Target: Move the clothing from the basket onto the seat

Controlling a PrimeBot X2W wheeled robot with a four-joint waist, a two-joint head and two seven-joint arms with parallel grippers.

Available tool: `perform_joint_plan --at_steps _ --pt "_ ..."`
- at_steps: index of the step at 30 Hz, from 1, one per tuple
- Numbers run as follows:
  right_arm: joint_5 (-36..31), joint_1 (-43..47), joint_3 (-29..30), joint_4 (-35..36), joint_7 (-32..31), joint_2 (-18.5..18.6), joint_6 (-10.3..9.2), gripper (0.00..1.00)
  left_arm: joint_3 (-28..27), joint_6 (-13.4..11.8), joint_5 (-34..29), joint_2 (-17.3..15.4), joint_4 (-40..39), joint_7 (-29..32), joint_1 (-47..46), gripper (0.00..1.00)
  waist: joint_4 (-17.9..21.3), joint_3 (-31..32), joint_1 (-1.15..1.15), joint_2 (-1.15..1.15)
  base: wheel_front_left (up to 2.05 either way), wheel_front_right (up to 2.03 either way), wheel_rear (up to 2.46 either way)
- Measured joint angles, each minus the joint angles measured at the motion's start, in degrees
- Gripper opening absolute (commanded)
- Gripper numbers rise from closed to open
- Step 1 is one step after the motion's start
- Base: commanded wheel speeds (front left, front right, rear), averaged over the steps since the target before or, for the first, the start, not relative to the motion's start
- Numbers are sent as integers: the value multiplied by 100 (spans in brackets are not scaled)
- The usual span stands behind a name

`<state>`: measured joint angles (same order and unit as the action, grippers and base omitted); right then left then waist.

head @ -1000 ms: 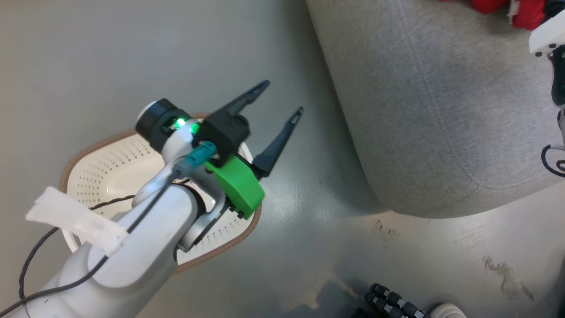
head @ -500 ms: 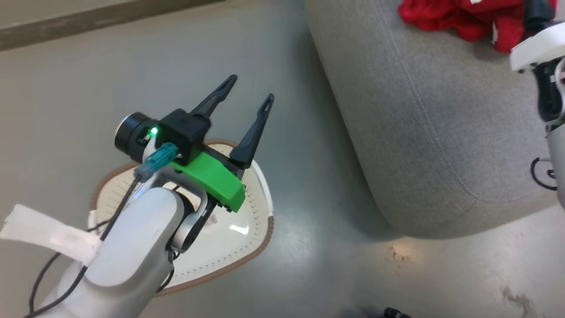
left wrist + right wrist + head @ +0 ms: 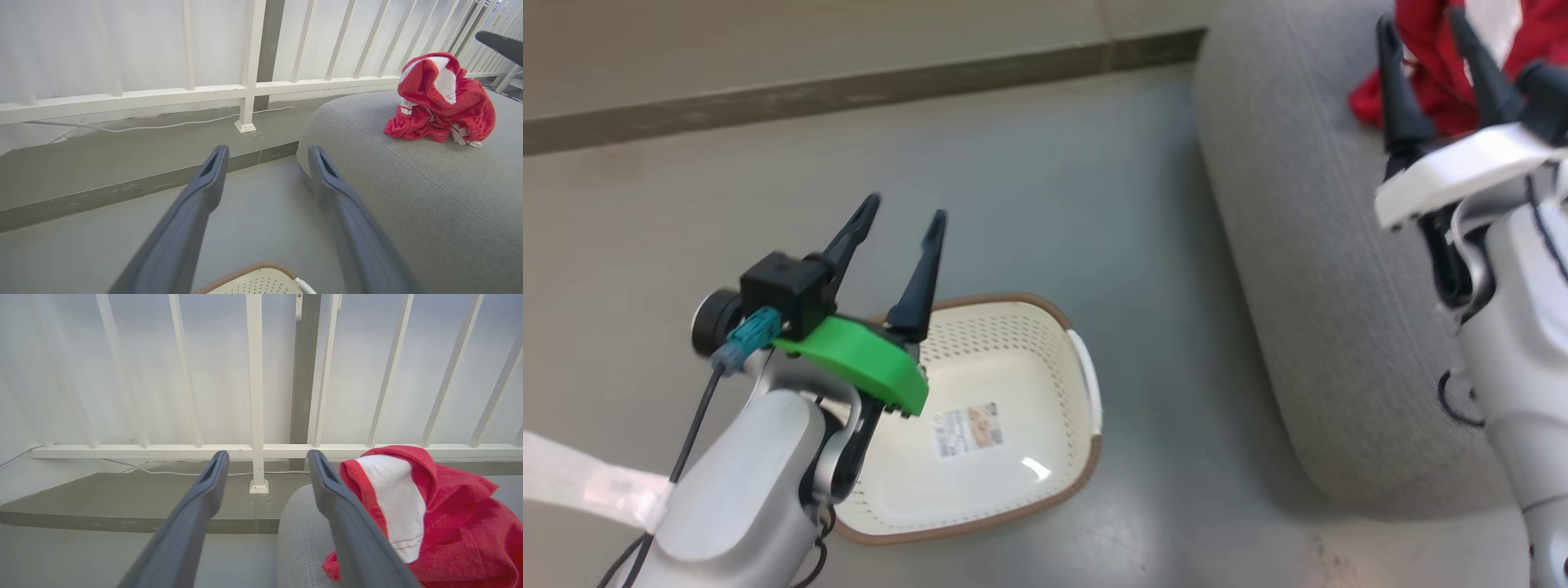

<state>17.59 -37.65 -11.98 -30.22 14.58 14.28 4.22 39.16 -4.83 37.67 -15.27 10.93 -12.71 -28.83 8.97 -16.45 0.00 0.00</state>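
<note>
My left claw (image 3: 907, 208) is spread wide and grips nothing, hanging above one edge of the basket (image 3: 1045, 343). The basket stands on the floor (image 3: 1054, 180) with its bottom sticker (image 3: 968, 430) in plain sight. My right claw (image 3: 1419, 20) is spread too, holding nothing, above the seat (image 3: 1307, 245) and just beside the clothing (image 3: 437, 98) — a red-and-white heap lying on the seat, well apart from the basket.

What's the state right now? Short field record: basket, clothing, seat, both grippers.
basket: on the floor, upright; inside only a sticker visible; part hidden behind left arm
clothing: red heap with white trim, lying on the seat
seat: grey cushion beside the basket
left gripper: open, empty, by the basket's rim
right gripper: open, empty, close to the clothing
task: not done yet
</note>
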Motion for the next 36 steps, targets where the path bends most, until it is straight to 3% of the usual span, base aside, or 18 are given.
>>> perform_joint_plan --at_steps 8,18,23,36 --pt "9 701 -77 25 0 -242 -5 100 -311 -74 100 -1 230 -101 497 100 -504 485 0 0 0 0 0" --pt "54 1629 -88 274 0 -644 -183 100 -779 -133 141 -78 411 -153 1198 100 -953 1154 0 0 0 0 0" --pt "56 1958 -131 393 0 -777 -191 100 -948 -183 141 -171 438 -153 1482 100 -1051 1407 0 0 0 0 0" --pt "62 2755 -148 906 -1 -855 -434 100 -1574 -223 36 -181 101 -155 2264 100 -1112 1791 0 0 0 0 0"
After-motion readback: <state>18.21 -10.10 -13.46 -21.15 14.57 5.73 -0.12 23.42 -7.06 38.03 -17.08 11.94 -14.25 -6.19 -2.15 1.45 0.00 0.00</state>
